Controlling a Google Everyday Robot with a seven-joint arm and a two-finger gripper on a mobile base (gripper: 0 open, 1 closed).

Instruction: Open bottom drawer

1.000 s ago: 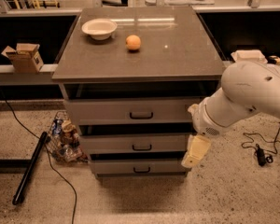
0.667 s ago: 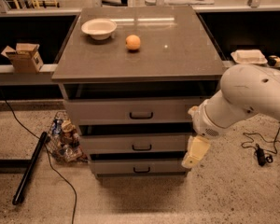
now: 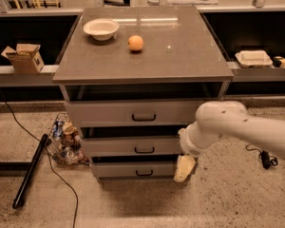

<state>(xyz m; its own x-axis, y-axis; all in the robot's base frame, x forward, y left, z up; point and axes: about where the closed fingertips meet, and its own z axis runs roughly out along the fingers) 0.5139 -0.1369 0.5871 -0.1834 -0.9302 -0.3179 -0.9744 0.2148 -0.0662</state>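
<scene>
Three drawers in bench [image 3: 180, 56] | bottom drawer [image 3: 133, 170] lowest, front facing camera, long axis horizontal | tool [image 3: 185, 168] at bench's lower right corner, grip state cannot tell | bowl [image 3: 100, 29], orange [image 3: 136, 42] atop bench

The hand [image 3: 185, 168], cream and matt like moulded plastic, hangs under the smooth white-shelled arm [image 3: 237, 122] at the right end of the bottom drawer [image 3: 133, 169], whose flat grey front just left of it looks matt and painted, with a black loop handle [image 3: 144, 173]. Well above the hand the table [image 3: 180, 56] is a smooth grey slab with a soft sheen catching light streaks; beneath the hand the floor [image 3: 228, 198] looks speckled and rough, and far up-left sits a brown cardboard box [image 3: 24, 57].
</scene>
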